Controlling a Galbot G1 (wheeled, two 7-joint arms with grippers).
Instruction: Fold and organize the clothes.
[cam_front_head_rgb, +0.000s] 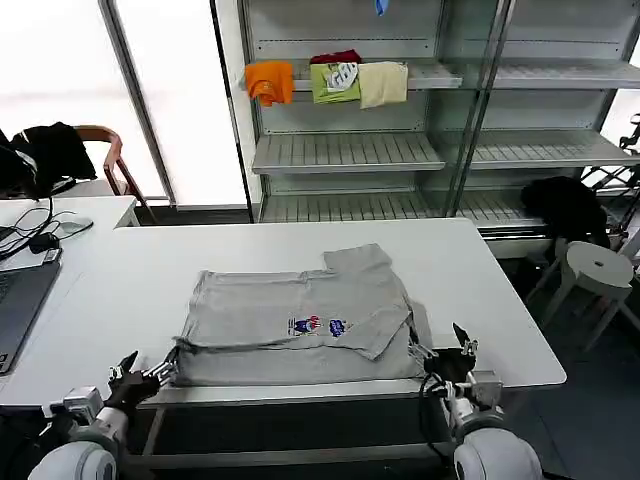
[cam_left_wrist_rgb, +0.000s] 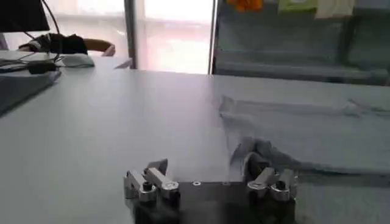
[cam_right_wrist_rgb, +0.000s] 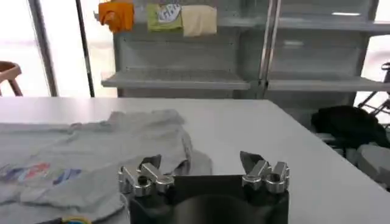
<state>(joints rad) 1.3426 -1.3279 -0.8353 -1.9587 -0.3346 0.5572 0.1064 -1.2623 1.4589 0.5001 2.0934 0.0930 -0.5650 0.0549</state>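
- The left gripper (cam_front_head_rgb: 143, 377) is moving at the near left corner of the T-shirt (cam_front_head_rgb: 300, 325), its fingers spread and grasping nothing; in the left wrist view one fingertip (cam_left_wrist_rgb: 253, 163) is lying right against the bunched cloth of that corner (cam_left_wrist_rgb: 259, 149), though no fabric is pinched between the fingers.
- The right gripper (cam_front_head_rgb: 444, 353) is moving just beside the near right corner, likewise spread and empty, with one fingertip (cam_right_wrist_rgb: 150, 164) near the hem and the other out over bare table (cam_front_head_rgb: 120, 290).
- The shirt is looking soft, thin and light, so it is likely going to sag and drag rather than hold a shape; I would judge a low pinch at the two near corners of the hem to be the surest hold, taking both layers where the cloth is doubled.
- It is lying flat in the middle of the white table, near the front edge, light grey, partly folded: one sleeve is turned in across the body and the far edge is stepping up at the right.
- A small multicoloured print (cam_front_head_rgb: 317, 326) is showing on the chest.
- Folded garments (cam_front_head_rgb: 327, 81) are sitting on the shelf behind.
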